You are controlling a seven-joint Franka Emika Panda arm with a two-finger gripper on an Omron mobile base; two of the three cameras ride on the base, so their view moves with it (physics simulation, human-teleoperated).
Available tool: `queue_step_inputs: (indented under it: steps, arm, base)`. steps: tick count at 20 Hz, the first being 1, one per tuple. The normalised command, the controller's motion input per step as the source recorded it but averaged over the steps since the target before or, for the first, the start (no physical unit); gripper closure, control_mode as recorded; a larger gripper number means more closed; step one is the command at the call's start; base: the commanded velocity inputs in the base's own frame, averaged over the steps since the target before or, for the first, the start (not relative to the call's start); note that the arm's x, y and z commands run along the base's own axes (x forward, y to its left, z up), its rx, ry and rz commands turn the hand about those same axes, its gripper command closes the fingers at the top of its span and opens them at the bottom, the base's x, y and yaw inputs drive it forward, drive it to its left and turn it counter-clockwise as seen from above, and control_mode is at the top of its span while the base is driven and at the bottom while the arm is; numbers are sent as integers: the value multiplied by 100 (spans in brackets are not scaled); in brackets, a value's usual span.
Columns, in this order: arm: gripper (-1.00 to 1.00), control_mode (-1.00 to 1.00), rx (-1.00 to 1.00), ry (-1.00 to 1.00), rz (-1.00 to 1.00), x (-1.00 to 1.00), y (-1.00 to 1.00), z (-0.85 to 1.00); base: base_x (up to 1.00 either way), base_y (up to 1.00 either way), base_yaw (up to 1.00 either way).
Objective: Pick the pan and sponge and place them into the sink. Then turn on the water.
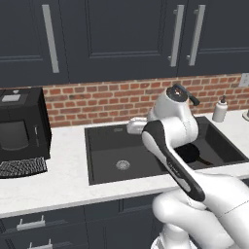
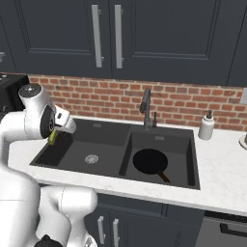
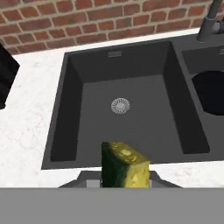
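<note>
Brick wall and white counter frame the black sink (image 3: 65,113), where the pan (image 2: 150,161) already lies in the right basin and the gripper (image 3: 124,175), clenched on the sponge (image 3: 124,165), hangs at 6 o'clock over the near rim, so letting go now could drop it onto the counter.
</note>
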Motion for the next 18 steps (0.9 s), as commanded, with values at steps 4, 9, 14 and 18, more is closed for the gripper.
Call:
queue_step_inputs:
  steps: [4, 9, 14, 18]
  arm:
    - [100, -100, 0, 11, -24, -1, -100, 3]
    - [100, -100, 0, -3, -22, -22, -100, -12]
    - [100, -100, 0, -8, -16, -34, -96, -24]
    - [100, -100, 0, -16, -9, -37, -78, -17]
  base:
    - [0, 0, 0]
    - [0, 0, 0]
    - [0, 0, 0]
    - [0, 0, 0]
